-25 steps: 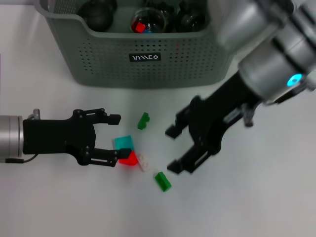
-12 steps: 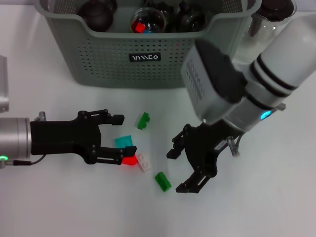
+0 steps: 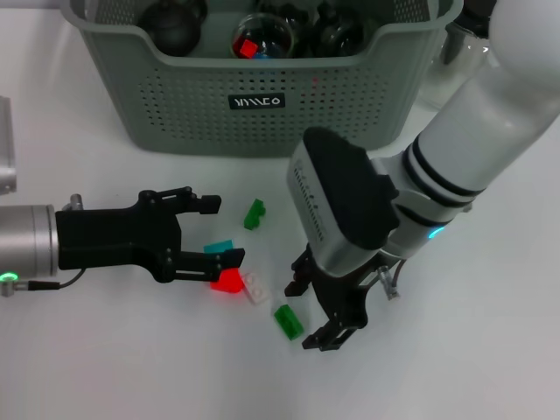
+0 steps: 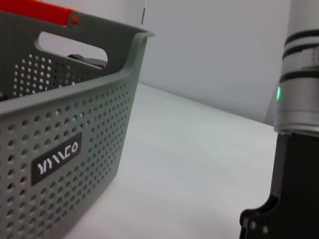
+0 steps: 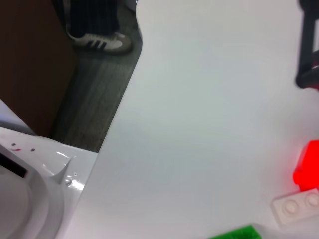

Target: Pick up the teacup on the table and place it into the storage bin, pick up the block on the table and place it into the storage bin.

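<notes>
A: Near the front wall of the storage bin (image 3: 262, 96), what lies on the table (image 3: 105, 367)?

B: A loose cluster of small blocks. A dark green block (image 3: 255, 213) lies closest to the bin. Farther out from it are a teal block (image 3: 219, 248), a red block (image 3: 229, 281) and a white block (image 3: 255, 288), the last two touching. Another green block (image 3: 288, 321) lies farthest from the bin.

A: And the teacup?

B: No cup stands on the table. Inside the bin sit dark rounded items and a clear glass vessel (image 3: 262, 37) holding a small red piece; which of these is the teacup cannot be told.

A: Where is the left gripper (image 3: 215, 231)?

B: Out in front of the bin, lying level above the table and pointing at the cluster. Its fingers (image 3: 199, 203) are spread apart; the one farther from the bin ends right at the red block and covers part of the teal one. Nothing is clamped between them.

A: The right gripper (image 3: 317, 313)?

B: Also in front of the bin, beyond the cluster from the left one, pointing down just beside the farther green block. Its jaws stand open and empty.

A: What does the left wrist view add?

B: The bin's perforated wall (image 4: 65, 154), its black label (image 4: 56, 162) and a cut-out handle.
</notes>
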Motion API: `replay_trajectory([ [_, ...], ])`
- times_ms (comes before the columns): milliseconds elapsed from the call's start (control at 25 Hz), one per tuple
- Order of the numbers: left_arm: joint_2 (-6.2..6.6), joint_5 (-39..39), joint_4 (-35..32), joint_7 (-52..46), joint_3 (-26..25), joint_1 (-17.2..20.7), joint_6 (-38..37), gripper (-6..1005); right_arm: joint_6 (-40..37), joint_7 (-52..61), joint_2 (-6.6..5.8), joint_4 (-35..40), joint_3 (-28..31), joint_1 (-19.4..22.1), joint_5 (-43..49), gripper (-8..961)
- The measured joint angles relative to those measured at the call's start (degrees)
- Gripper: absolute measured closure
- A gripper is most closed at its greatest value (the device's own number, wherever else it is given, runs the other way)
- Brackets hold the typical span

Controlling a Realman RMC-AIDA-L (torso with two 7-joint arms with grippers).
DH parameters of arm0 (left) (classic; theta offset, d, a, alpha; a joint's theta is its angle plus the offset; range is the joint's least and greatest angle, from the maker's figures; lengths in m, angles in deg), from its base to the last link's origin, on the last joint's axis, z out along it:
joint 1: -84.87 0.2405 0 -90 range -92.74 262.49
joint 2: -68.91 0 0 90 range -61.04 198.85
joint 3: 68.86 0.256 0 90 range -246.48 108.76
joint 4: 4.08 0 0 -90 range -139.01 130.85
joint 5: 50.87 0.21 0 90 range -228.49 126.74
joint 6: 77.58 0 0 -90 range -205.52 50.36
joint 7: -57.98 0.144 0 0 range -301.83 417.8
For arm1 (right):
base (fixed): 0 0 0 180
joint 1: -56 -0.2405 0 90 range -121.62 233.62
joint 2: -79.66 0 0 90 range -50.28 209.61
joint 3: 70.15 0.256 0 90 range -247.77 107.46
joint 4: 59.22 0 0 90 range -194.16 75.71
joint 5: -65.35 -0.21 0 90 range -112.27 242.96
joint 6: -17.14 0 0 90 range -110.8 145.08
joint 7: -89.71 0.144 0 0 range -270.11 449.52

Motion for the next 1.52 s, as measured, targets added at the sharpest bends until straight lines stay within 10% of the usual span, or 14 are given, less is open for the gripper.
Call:
replay_trajectory([
  [960,0.32,-0.1,0.2,0.0,-1.6,0.2,0.1,114,4.6,1.6,0.12,-0.9,-4.5,-0.8,-2.7,224],
  [1280,0.41,-0.1,0.2,0.0,-1.7,0.1,0.1,114,5.4,1.6,0.34,-2.7,-5.6,-1.9,-3.9,486],
  [1520,0.4,-0.1,0.2,0.1,-1.7,0.3,0.2,114,4.7,3.8,-0.29,-1.9,-5.6,-2.3,-4.8,513],
])
